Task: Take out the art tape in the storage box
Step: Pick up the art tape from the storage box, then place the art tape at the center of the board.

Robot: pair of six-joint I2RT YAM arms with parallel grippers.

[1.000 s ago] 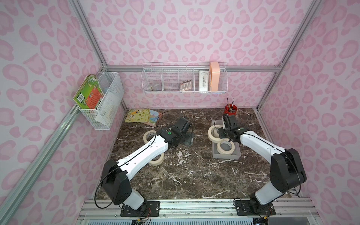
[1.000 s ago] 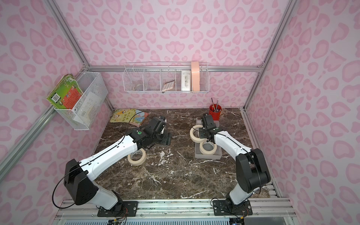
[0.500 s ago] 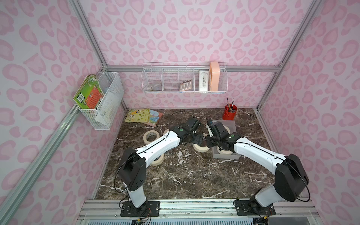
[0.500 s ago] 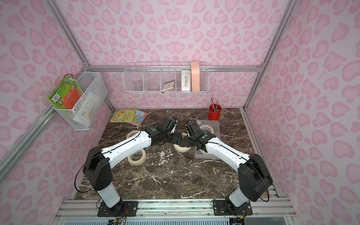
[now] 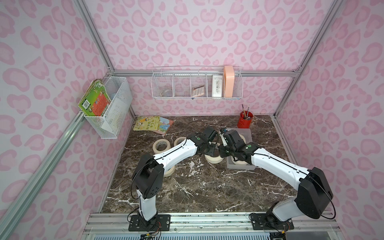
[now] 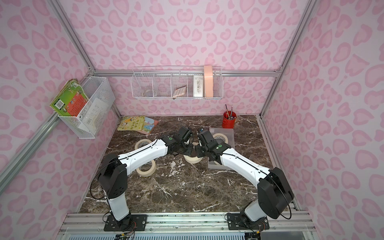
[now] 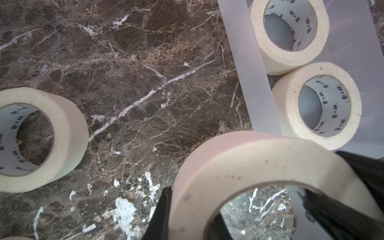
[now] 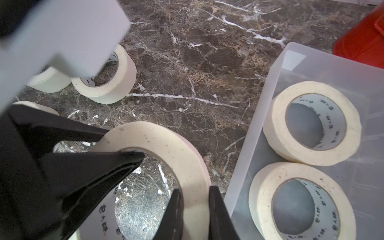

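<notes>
Cream art tape roll [image 8: 166, 137] is hovering flat just beside the storage box [image 8: 332, 68], left pincer [image 7: 190, 216] pinching one wall, right pincer [image 8: 195, 203] straddling the opposite wall, grip unclear; two rolls [image 8: 276, 116] lying inside

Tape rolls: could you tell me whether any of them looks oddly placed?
One tape roll, just outside the storage box, is pinched on opposite sides by the left gripper and right gripper at once.

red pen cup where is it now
In both top views the red cylindrical pen cup stands at the dark marble table's far right, just behind the translucent grey plastic storage box.
</notes>
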